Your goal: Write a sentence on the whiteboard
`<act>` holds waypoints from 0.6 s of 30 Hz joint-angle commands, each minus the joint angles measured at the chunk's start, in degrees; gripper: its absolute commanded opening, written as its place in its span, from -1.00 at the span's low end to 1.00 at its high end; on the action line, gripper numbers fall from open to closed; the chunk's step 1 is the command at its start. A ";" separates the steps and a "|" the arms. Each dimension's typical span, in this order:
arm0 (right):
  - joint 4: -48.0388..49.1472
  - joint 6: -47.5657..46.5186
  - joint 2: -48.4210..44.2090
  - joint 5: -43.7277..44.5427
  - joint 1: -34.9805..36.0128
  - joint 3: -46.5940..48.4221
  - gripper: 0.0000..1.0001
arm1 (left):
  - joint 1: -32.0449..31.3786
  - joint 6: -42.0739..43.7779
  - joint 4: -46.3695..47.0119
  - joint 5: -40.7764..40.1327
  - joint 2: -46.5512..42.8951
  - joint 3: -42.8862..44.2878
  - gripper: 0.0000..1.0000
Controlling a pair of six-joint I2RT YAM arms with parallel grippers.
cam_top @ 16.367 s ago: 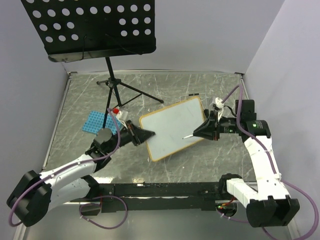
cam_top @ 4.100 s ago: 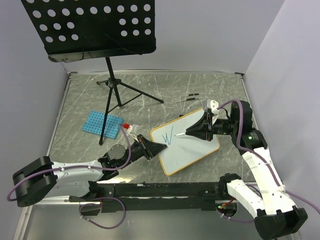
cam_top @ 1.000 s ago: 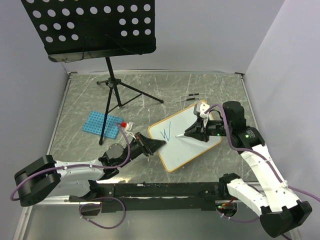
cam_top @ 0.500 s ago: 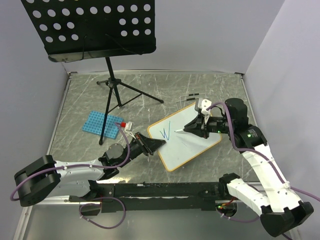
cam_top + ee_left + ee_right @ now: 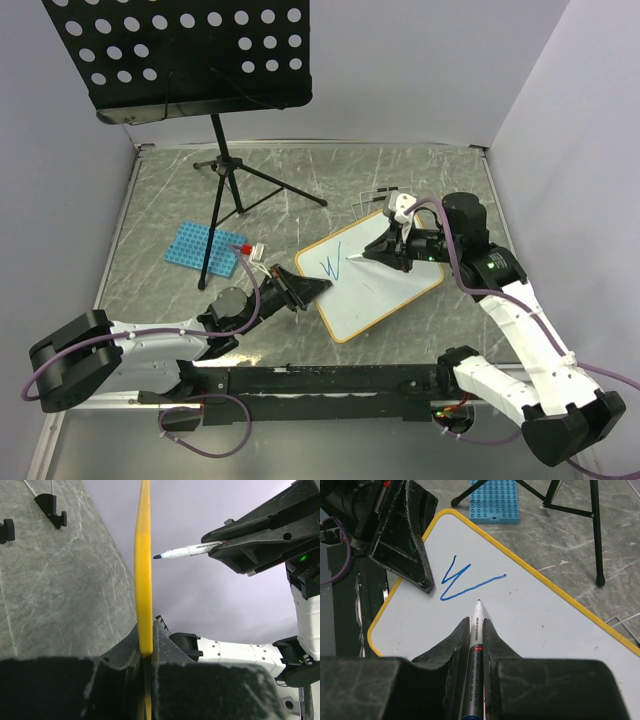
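**Left gripper gripping the board, right gripper aiming the marker.**

On the left, the left gripper (image 5: 303, 289) is clamping its fingers shut on the near-left edge of the whiteboard (image 5: 390, 288), which is sitting slanted mid-table, right of the blue rack (image 5: 203, 246). The sentence (image 5: 332, 264) is showing as only a blue zigzag stroke at the board's left end. Just right of it, the right gripper (image 5: 382, 251) is pinching the marker (image 5: 358, 256), its tip pointing at the board beside the stroke. I cannot tell whether the tip is touching.

Light is soft and even, seemingly from above; shadows on the table (image 5: 420, 180) are faint. The top view is sharp. Each wrist view blurs its own dark fingers (image 5: 65, 690) up close.
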 commanded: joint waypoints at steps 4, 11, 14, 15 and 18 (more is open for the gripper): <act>2.79 0.80 0.71 1.58 1.11 -0.38 -1.00 | 0.20 -1.61 11.47 0.58 -0.59 1.94 -0.98; 2.00 0.19 1.67 -1.41 1.64 -0.38 -1.00 | 0.20 -1.70 12.17 0.84 -0.15 1.76 -0.98; 1.48 -0.25 1.59 -2.46 1.90 -0.65 -1.00 | 0.20 -1.52 11.99 0.66 -0.32 1.76 -0.98; 1.21 -0.51 1.76 -2.64 1.90 -0.56 -1.00 | 0.29 -1.43 11.73 0.49 -0.50 1.59 -0.98; 0.24 -1.48 1.50 -3.08 2.08 -0.73 -1.00 | 0.29 -1.35 11.56 0.31 -0.85 1.41 -0.98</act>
